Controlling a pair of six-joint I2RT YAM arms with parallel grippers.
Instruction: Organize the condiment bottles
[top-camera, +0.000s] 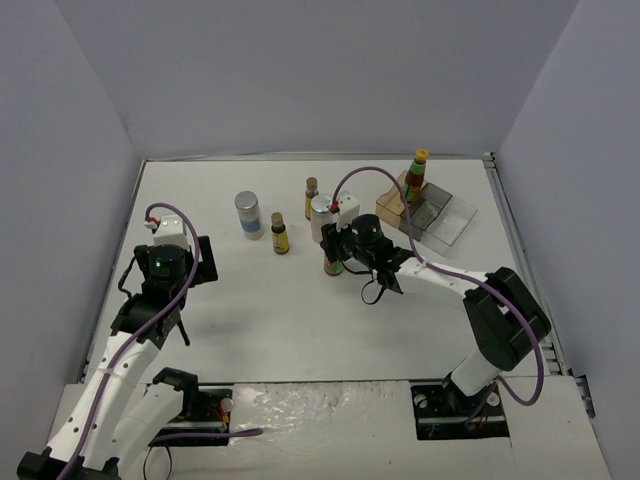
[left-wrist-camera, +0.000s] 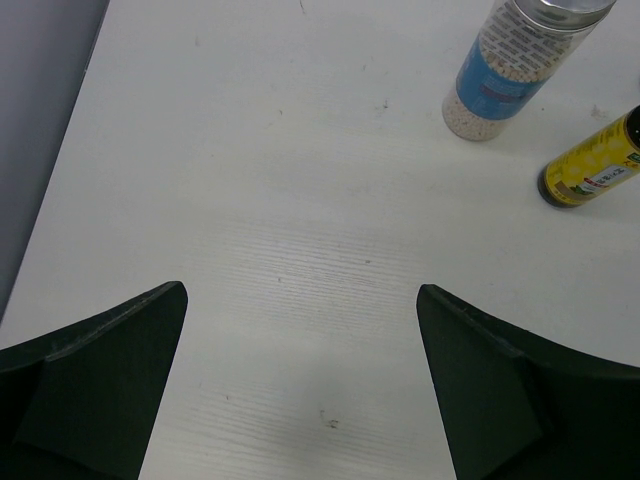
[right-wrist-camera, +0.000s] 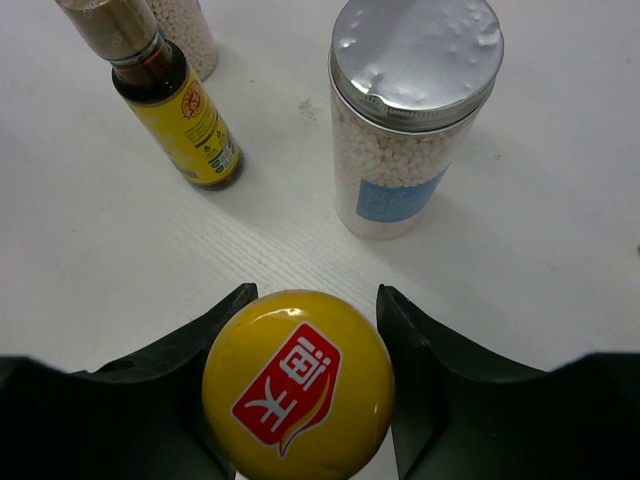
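the right gripper (right-wrist-camera: 315, 297) has its fingers (right-wrist-camera: 190, 345) closed tight against both sides of a dark red bottle (right-wrist-camera: 298, 385), whose yellow cap with a red mark fills the bottom centre of the right wrist view. above it in that frame a white jar (right-wrist-camera: 415, 120) with a silver lid stands upright at upper right, and a slim brown bottle (right-wrist-camera: 180, 110) with a yellow label stands at upper left, both apart from the held one. in the top view this group sits at the centre of the table (top-camera: 260, 320), with a second brown bottle (top-camera: 311, 197) just behind the jar. a second white jar (top-camera: 248, 214) stands further left. at upper right a second red bottle (top-camera: 417, 178) stands at the orange-tinted end of a clear tray (top-camera: 450, 225). the left gripper (left-wrist-camera: 300, 300), at the left of the table, has its fingers (left-wrist-camera: 100, 380) wide apart over bare table, with the second white jar and the slim brown bottle at the upper right of its frame
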